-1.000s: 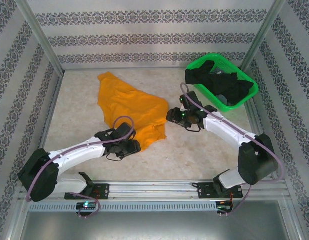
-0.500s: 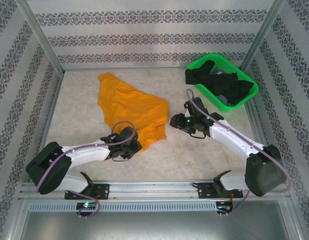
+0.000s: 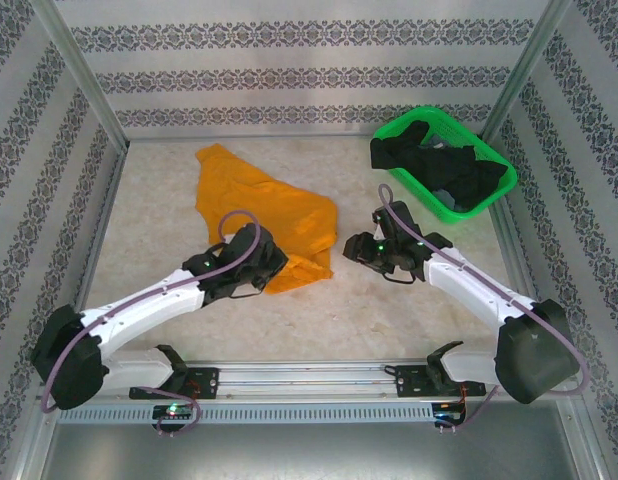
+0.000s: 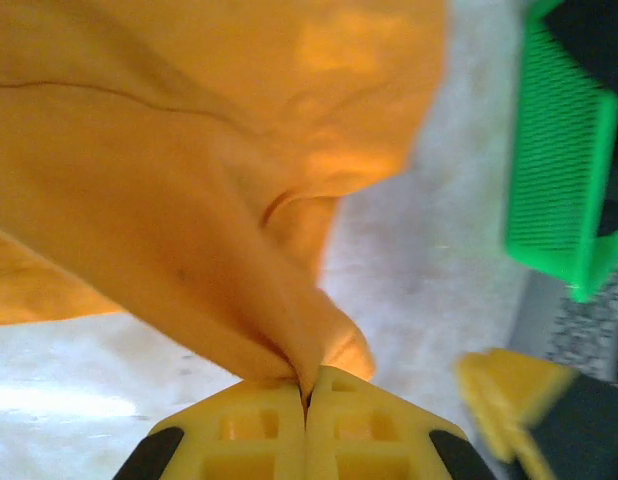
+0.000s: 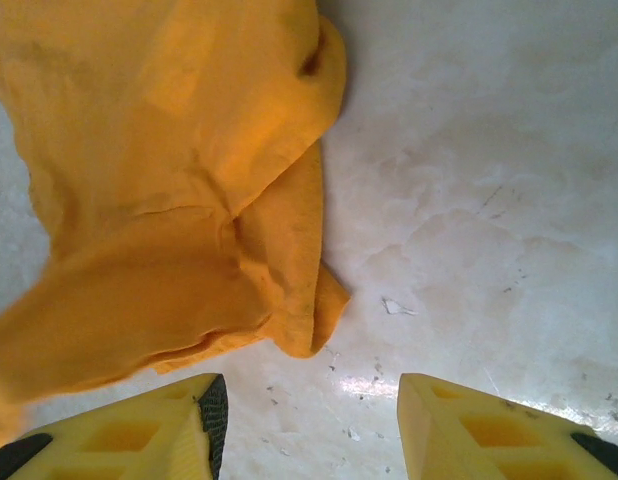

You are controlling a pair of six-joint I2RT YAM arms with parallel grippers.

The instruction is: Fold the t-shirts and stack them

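Mustard-orange t-shirt (image 3: 251,200) lies rumpled on the table (image 3: 389,315), left of centre. Left hand (image 4: 307,392) is pinched closed on its near edge, and the cloth gathers into a ridge at the fingertips. Right hand (image 5: 309,392) is half open and holds nothing, low over bare table just right of the shirt's near-right corner. Black t-shirts (image 3: 454,172) are heaped in the green mesh basket (image 3: 489,198), far right.

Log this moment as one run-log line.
left gripper: shut on orange t-shirt | right gripper: open, beside it | black t-shirts: in green basket
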